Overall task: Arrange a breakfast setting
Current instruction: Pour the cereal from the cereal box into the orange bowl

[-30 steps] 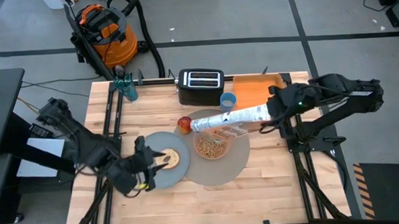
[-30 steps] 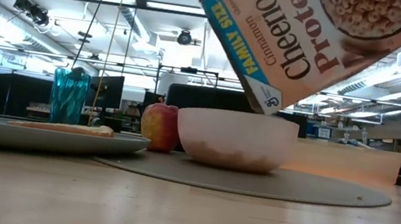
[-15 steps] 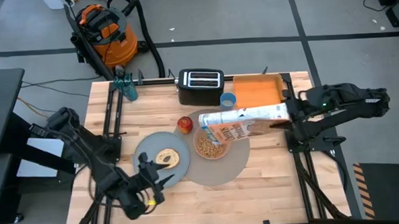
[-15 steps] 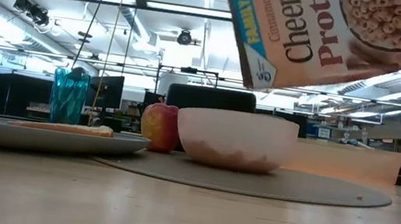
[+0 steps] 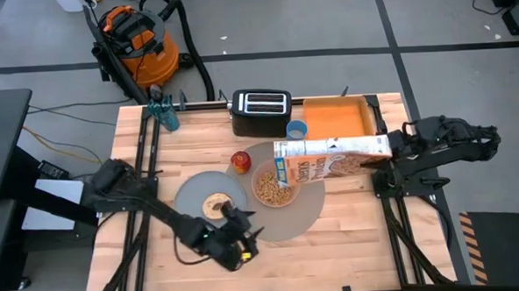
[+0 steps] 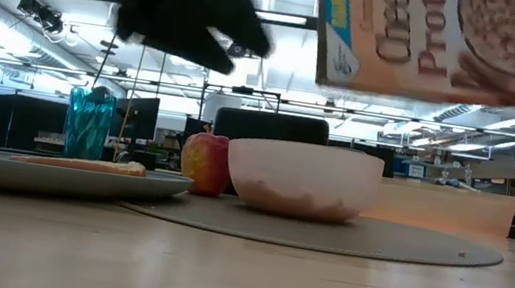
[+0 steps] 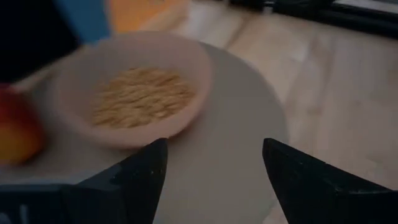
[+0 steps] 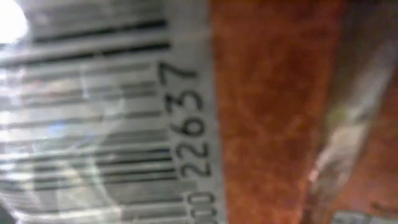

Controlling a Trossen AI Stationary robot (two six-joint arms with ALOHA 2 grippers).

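On the wooden surface (image 5: 350, 220), a big grey mat (image 5: 302, 212) in the middle. On the mat, a pink bowl (image 5: 268, 187) full of little cereal rings. Right by the mat's back edge, near the bowl, a red apple (image 5: 240, 160). Next to the mat, on the left arm's side, a grey-blue plate (image 5: 190, 194) with a round bagel (image 5: 215, 203) lying flat on it; hard to tell if plate and mat touch. At the back, a small blue cup (image 5: 296, 129) between a black toaster (image 5: 261, 110) and an orange tray (image 5: 337, 120). Up in the air, a cereal box (image 5: 330, 151) lying almost flat, one end over the bowl, the other end pinched by the right fingers (image 5: 390, 150). Also up in the air, near the plate's front edge, the left fingers (image 5: 246, 236), spread wide apart, nothing between them, pointing toward the bowl and the mat.
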